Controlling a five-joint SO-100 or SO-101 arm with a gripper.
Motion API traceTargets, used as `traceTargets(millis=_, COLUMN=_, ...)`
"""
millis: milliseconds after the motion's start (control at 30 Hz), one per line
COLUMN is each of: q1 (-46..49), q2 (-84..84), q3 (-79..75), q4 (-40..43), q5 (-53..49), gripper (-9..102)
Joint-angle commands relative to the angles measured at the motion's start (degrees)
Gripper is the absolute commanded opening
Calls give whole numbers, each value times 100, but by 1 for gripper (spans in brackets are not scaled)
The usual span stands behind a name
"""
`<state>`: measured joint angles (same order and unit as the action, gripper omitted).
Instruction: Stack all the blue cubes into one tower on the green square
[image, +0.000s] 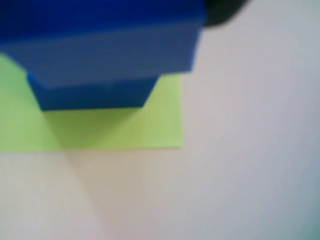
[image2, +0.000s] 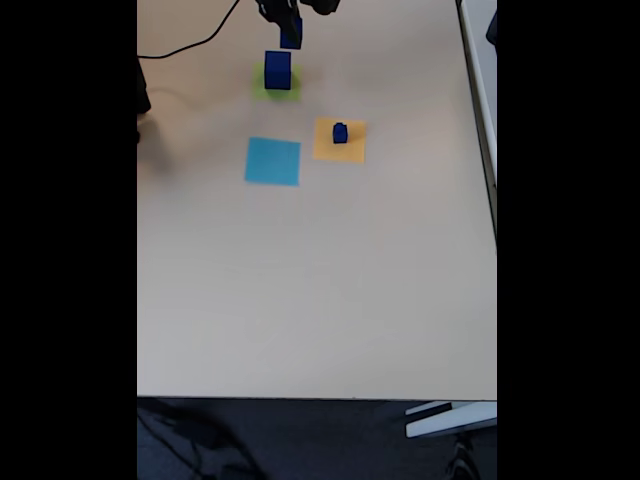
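Wrist view is blurred; the upper blue cube (image: 100, 35) is cut off by the top and left edges and hides most of the lower cube (image: 92, 95). The green square (image: 115, 130) runs off the left edge. In the fixed view the gripper (image2: 290, 20) is cut at the far edge, fingers too small to read; the cube on the orange square (image2: 340, 132) is too small for detail.

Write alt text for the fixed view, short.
At the far end of a beige table, the gripper holds a blue cube above a larger blue cube on the green square. Nearer sit a light-blue square and an orange square bearing a small blue cube.
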<state>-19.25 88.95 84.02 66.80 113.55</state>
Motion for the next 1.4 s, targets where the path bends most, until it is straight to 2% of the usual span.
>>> traceTargets(millis=0, q1=-53, q2=105, q3=105, q4=-123, q5=132, gripper=9)
traceTargets(millis=267, q1=-18, q2=352, q3=668, q4=-281, q5=62, gripper=9)
traceTargets(millis=1367, q1=-132, q2=185, q3=721, q4=-545, q5=123, gripper=9)
